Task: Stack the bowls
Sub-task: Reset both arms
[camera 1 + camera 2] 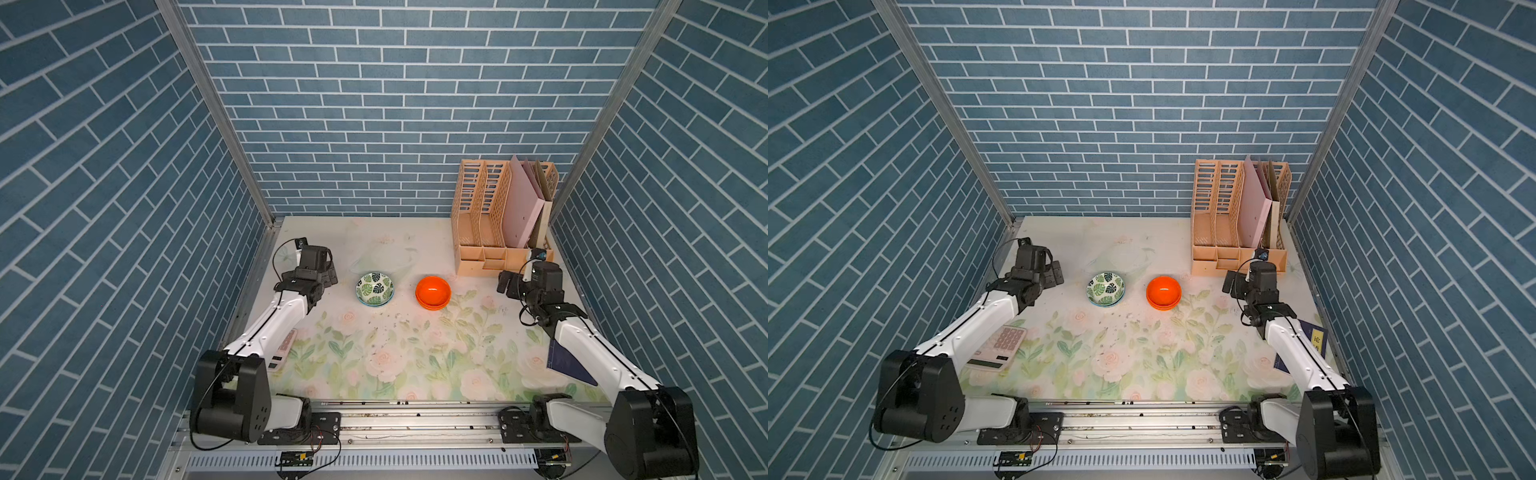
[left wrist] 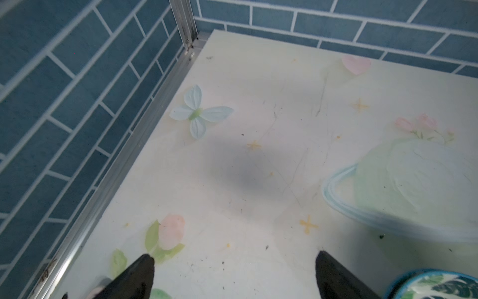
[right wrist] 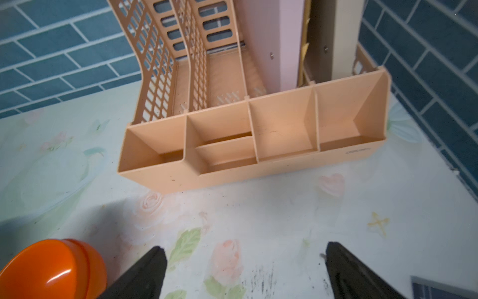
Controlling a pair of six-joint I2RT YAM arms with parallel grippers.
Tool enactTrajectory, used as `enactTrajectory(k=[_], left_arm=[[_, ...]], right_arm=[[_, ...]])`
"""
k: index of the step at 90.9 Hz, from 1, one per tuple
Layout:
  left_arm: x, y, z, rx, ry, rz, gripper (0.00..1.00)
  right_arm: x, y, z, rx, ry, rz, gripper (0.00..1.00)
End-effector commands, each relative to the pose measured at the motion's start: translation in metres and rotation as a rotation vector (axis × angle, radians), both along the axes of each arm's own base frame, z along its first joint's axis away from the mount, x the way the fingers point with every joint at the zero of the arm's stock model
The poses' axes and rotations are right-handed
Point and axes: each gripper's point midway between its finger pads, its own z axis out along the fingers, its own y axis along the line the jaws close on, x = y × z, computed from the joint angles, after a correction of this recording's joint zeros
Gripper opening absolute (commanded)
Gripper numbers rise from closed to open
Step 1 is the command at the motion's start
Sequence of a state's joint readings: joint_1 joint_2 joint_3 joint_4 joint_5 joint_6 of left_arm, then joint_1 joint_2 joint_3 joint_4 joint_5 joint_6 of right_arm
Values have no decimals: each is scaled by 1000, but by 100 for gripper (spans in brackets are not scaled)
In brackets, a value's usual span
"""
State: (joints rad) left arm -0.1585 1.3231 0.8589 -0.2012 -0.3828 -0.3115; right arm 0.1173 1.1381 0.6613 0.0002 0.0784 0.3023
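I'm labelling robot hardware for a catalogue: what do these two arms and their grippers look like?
The left arm and right arm have white shells, black joints and bulky black bases, with a thin black cable along each. The left gripper and right gripper are black, with tapered fingers.

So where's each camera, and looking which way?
Top views: high in front, looking down at the table; both arms show.
Left wrist: on left arm, facing the back corner; left hand shows.
Right wrist: on right arm, facing the organizer; right hand shows.
Shared with top: leaf bowls (left wrist), orange bowls (right wrist).
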Motion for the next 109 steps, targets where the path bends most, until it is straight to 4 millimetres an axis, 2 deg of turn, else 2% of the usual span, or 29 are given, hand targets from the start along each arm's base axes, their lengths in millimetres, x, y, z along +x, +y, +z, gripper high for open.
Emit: enactTrajectory(k=[1,16,37,58,67,75,85,95,109], left_arm=[[5,13,30,75,-170,10,100],[4,13,22,73,-194,-35,100],[8,-7,10,52,-269,-167,100],[0,-4,-3,51,-347,-156,100],[2,-5,-5,56,-378,-158,99],[4,-3,-14,65,-375,-148,100],[3,-1,-27,80,-378,-148,100],[0,-4,-27,81,-425,-169,100],[12,-18,-25,109,-422,-263,100]], right_arm=[[8,-19,23,-43,-134,-37,100],[6,-22,20,-67,-199,-7,100],[1,-25,8,-134,-247,14,100],[-2,-28,7,-199,-361,20,100],[0,-32,-6,-236,-360,7,100],[4,-30,-2,-229,-424,8,100],[12,-24,-9,-252,-434,50,100],[12,-24,-15,-268,-454,52,100],[11,-15,-34,-267,-471,105,100]])
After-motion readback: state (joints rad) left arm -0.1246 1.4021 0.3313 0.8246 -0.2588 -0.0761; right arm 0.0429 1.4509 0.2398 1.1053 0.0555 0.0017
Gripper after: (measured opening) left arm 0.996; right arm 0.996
